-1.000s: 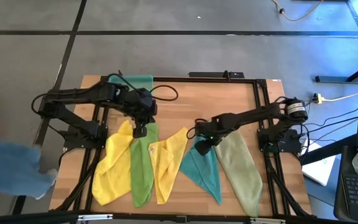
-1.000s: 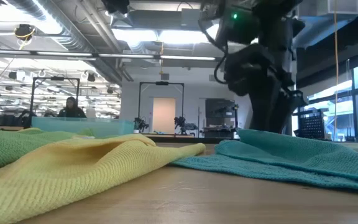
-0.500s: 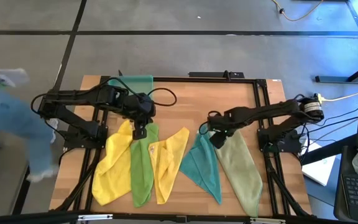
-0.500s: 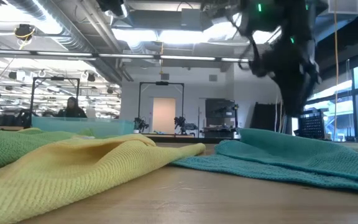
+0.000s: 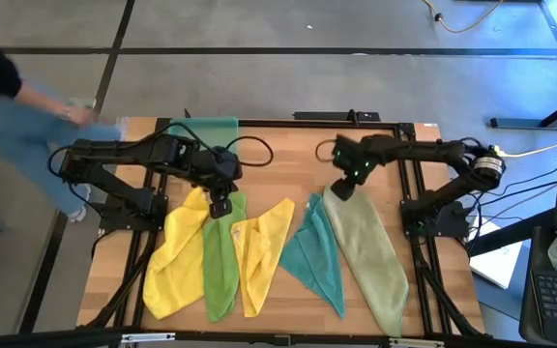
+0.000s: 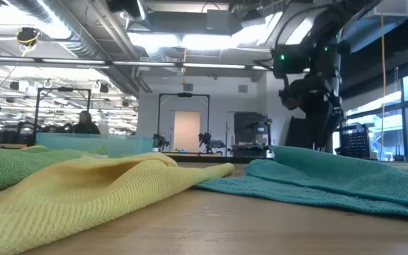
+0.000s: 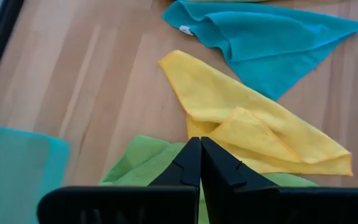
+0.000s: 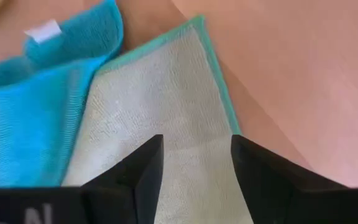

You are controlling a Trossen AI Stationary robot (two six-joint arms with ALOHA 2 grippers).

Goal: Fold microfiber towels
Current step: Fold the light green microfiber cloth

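While the right gripper hangs with fingers spread and empty over the pale olive towel's far corner, the teal towel lies touching alongside. Left gripper, fingers pressed together, sits over the green towel between two yellow towels. A translucent teal tray lies at the table's far edge; a person passes beside the table.

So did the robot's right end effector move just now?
Yes. The right end effector swung away from the teal towel toward the table's far edge, and now hangs open over the pale olive towel's top corner.

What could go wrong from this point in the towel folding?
The right gripper hangs open over the pale olive-green towel, whose corner overlaps the teal towel; a pinch there may catch both. The shut left gripper sits where the bright green towel meets a yellow towel, risking dragging either.
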